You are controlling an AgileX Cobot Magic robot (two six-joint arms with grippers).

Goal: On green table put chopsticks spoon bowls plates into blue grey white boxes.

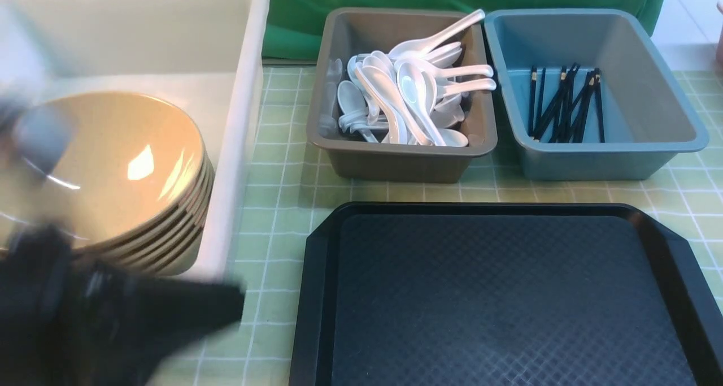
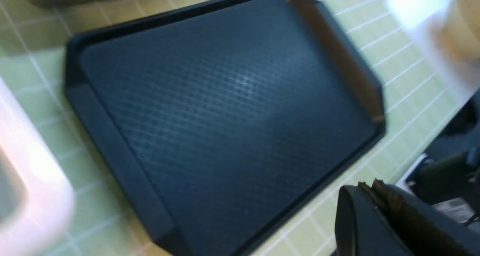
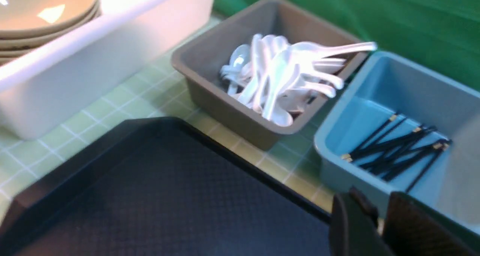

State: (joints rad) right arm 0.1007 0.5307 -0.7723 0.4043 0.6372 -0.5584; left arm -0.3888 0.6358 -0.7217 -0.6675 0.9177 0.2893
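Observation:
On the green table (image 1: 282,205) stand three boxes. The large white box (image 1: 248,120) at the left holds a stack of tan bowls (image 1: 124,160). A heap of white spoons (image 1: 406,92) fills the grey-brown box (image 1: 395,163). Black chopsticks (image 1: 565,106) lie in the blue box (image 1: 599,160). No plates are in view. My left gripper (image 2: 369,184), a dark blur (image 1: 226,307) in the front view, is shut and empty over the table beside the tray's corner. My right gripper (image 3: 378,207) hangs high above the table, out of the front view, with a narrow gap between its jaws and nothing in it.
A flat black textured tray (image 1: 497,295) with nothing on it fills the near middle and right of the table. A dark green cloth (image 1: 294,13) hangs behind the boxes. My blurred left arm (image 1: 51,307) covers the front left corner.

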